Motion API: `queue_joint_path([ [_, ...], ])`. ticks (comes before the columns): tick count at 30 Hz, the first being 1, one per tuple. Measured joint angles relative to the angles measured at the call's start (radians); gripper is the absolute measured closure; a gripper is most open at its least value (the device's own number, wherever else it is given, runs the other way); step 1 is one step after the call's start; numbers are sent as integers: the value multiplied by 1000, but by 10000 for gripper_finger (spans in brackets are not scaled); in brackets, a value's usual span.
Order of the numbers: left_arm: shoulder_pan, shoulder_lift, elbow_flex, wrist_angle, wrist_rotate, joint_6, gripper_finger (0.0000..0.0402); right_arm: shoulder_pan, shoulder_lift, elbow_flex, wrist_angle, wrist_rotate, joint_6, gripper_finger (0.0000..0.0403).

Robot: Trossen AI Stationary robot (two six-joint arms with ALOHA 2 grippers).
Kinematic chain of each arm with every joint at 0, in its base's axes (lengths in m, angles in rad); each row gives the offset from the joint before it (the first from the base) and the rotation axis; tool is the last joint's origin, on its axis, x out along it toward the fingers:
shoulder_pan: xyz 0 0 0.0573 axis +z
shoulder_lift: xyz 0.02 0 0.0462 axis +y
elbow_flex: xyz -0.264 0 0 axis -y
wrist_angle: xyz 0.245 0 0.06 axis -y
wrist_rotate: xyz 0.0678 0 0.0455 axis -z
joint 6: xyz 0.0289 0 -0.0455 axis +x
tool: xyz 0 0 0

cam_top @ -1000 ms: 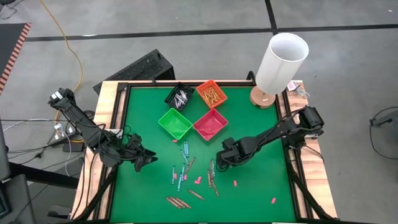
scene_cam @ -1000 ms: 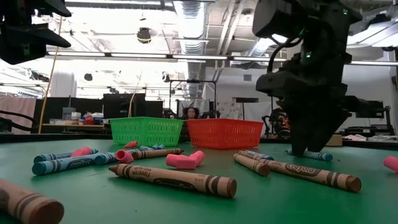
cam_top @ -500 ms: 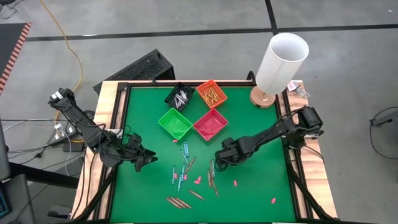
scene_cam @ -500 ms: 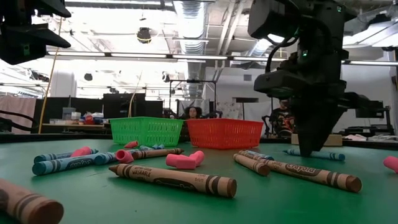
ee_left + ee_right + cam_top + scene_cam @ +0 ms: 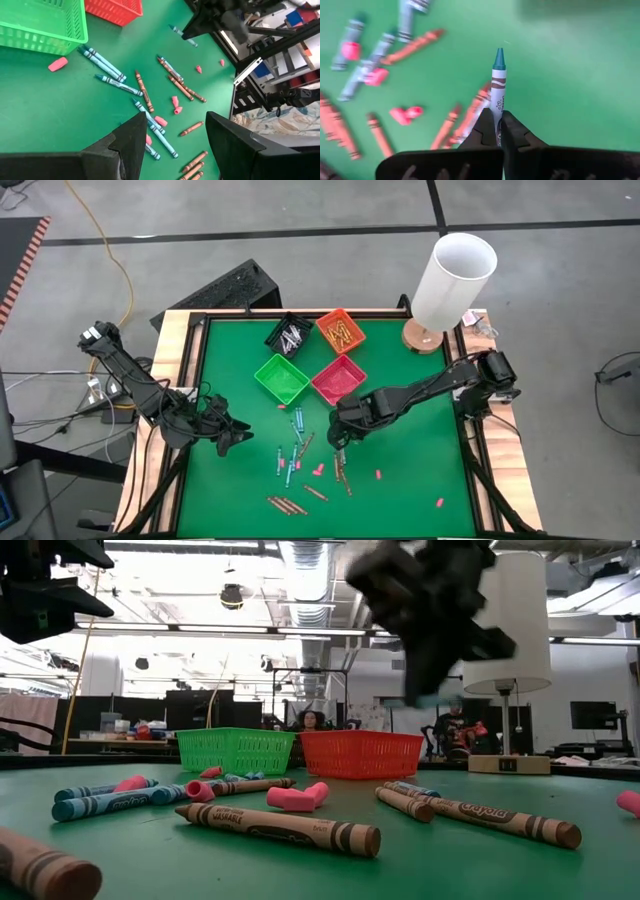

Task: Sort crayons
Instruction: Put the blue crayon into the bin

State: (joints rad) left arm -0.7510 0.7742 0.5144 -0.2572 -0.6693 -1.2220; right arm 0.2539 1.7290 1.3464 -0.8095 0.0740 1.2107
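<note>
Right gripper (image 5: pixel 498 131) jaws clamped on a teal crayon (image 5: pixel 498 87), long axis and tip straight ahead

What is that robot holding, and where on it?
The right gripper pinches a teal paper-wrapped crayon by its middle, tip pointing forward. The left gripper holds nothing.
</note>
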Motion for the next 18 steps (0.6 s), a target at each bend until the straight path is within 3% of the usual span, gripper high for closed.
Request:
queue_joint_path([
  [7, 0, 0, 0, 1, -4, 5, 209, -54, 0, 118, 7, 38, -108, 401],
  [18, 0, 0, 0, 1, -10, 1, 209, -199, 2, 136, 173, 34, -256, 401],
])
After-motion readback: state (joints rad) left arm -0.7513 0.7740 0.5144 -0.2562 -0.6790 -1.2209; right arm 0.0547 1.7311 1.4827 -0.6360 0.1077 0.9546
